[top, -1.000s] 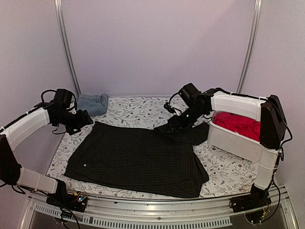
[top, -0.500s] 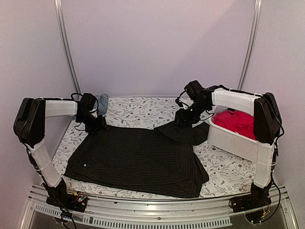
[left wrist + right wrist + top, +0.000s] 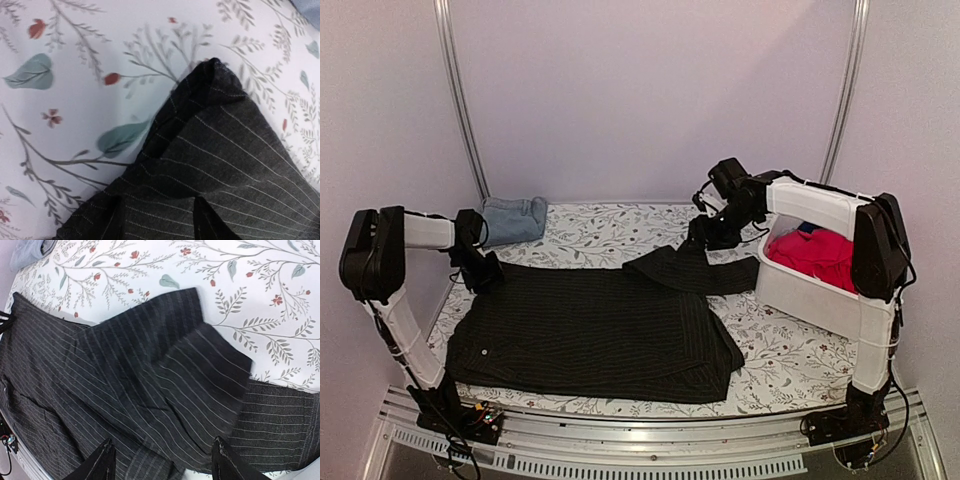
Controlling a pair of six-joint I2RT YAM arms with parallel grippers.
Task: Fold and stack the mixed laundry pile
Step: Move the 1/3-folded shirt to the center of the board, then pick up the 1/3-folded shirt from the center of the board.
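Observation:
The black pinstriped shirt (image 3: 595,325) lies spread flat on the table, with one sleeve (image 3: 695,270) stretched toward the bin. My left gripper (image 3: 480,270) sits low on the shirt's far left corner (image 3: 220,135). Its fingers (image 3: 207,220) stand apart with the fabric between them. My right gripper (image 3: 708,235) hovers open above the sleeve (image 3: 165,375) and holds nothing. A folded light blue denim piece (image 3: 515,217) lies at the back left. Red-pink cloth (image 3: 820,255) and a bit of royal blue cloth (image 3: 807,228) lie in the bin.
The white plastic bin (image 3: 810,295) stands on the right side of the table. The floral table cover (image 3: 610,230) shows behind the shirt and at the front right (image 3: 790,365). Metal frame posts rise at the back corners.
The shirt has been drawn left and lies flatter. My left gripper came down to the shirt's far left corner. My right gripper moved back, leaving the sleeve lying on the table.

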